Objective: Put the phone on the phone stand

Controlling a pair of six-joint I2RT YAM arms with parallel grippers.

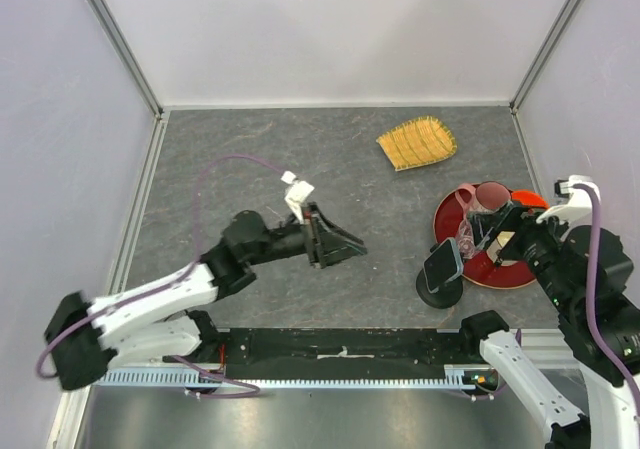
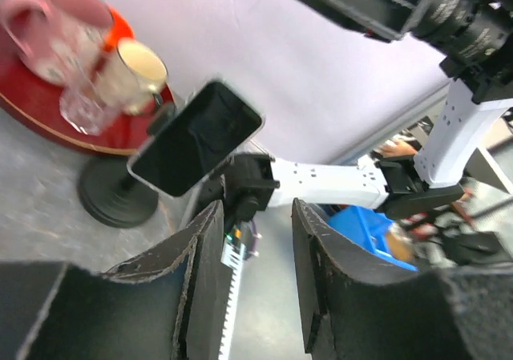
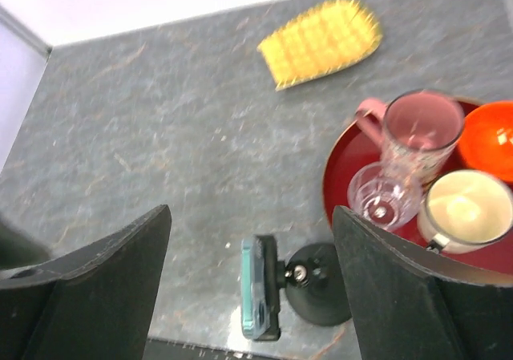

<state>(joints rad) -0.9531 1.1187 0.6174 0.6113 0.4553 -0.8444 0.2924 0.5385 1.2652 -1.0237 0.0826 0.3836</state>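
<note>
The phone rests in the clip of the phone stand, tilted above the round black base, just left of the red plate. From the left wrist view its dark screen faces me over the stand's base. The right wrist view shows the phone edge-on, clipped to the stand. My right gripper hangs open above it, fingers wide apart and touching nothing; from above it sits just right of the phone. My left gripper hangs high over mid-table, pointing at the phone, open and empty.
A red plate right of the stand carries a pink mug, a clear glass, a cream cup and an orange bowl. A yellow woven mat lies at the back. Walls enclose the table.
</note>
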